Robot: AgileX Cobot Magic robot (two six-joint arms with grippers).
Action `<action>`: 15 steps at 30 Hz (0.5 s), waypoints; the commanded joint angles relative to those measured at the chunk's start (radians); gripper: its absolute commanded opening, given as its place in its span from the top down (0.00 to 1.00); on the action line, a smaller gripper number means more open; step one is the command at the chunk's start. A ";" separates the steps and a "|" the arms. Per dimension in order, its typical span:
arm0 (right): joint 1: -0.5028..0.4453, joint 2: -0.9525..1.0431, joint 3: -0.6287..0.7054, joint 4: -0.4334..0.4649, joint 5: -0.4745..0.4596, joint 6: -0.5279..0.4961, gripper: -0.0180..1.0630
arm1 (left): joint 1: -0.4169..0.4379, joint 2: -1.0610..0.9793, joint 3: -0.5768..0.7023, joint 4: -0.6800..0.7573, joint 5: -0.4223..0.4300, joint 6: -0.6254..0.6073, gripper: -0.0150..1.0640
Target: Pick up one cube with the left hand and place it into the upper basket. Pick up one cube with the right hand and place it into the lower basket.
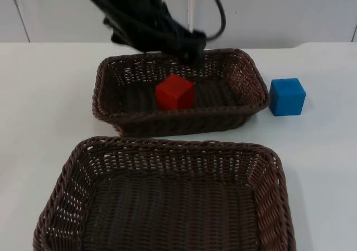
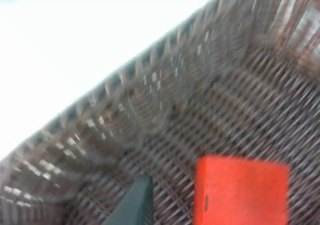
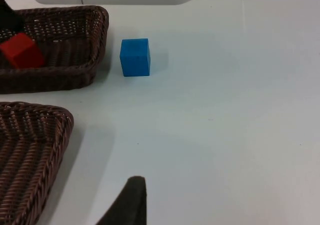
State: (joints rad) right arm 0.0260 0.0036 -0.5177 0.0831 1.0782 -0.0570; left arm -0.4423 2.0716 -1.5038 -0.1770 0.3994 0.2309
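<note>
Left gripper (image 1: 189, 49) hangs over the far rim of the upper basket (image 1: 111, 72); you cannot tell how it is set. Your red cube (image 1: 175, 92) lies free on that basket's floor, near the middle. Right gripper (image 3: 131, 200) waits over bare tabletop (image 3: 225, 125). Your blue cube (image 1: 287, 96) stands just beside the upper basket's right wall, open room around it. Lower basket (image 1: 72, 167) sits at the near edge.

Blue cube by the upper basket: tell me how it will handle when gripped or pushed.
The blue cube has flat faces and sits squarely on the table, so it should slide, not roll. Its sharp, even edges suggest a rigid block that parallel fingers can clamp. The matte-looking surface probably won't be slippery.
</note>
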 commanded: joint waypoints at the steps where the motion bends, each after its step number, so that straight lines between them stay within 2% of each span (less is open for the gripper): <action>1: -0.002 -0.004 0.002 -0.002 0.000 -0.004 0.01 | 0.001 -0.061 -0.007 0.001 0.019 -0.003 0.01; 15: -0.002 -0.004 0.002 -0.002 0.000 -0.004 0.01 | 0.001 -0.312 -0.005 -0.009 0.167 -0.038 0.01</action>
State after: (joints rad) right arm 0.0260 0.0036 -0.5177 0.0831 1.0782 -0.0570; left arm -0.4423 1.7804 -1.5062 -0.1770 0.5527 0.2011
